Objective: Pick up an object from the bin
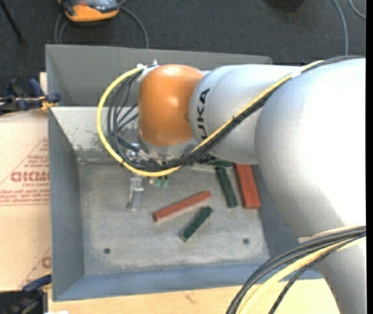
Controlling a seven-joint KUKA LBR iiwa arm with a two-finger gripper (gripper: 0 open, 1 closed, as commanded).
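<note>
My gripper [135, 198] hangs below the orange wrist cover, low over the bin floor in its left-middle part. Nothing shows as held in it. A small green piece [161, 182] sits just to its right, partly hidden under the wrist. A long red-brown bar [181, 205] lies slanted on the floor right of the gripper, apart from it. Just below that bar lies a short dark green bar [195, 223], also slanted.
Further right, by the arm, a dark green bar [226, 186] and a red bar [247, 186] lie side by side, partly covered by the arm. The arm and its cables hang over the bin's back and right side.
</note>
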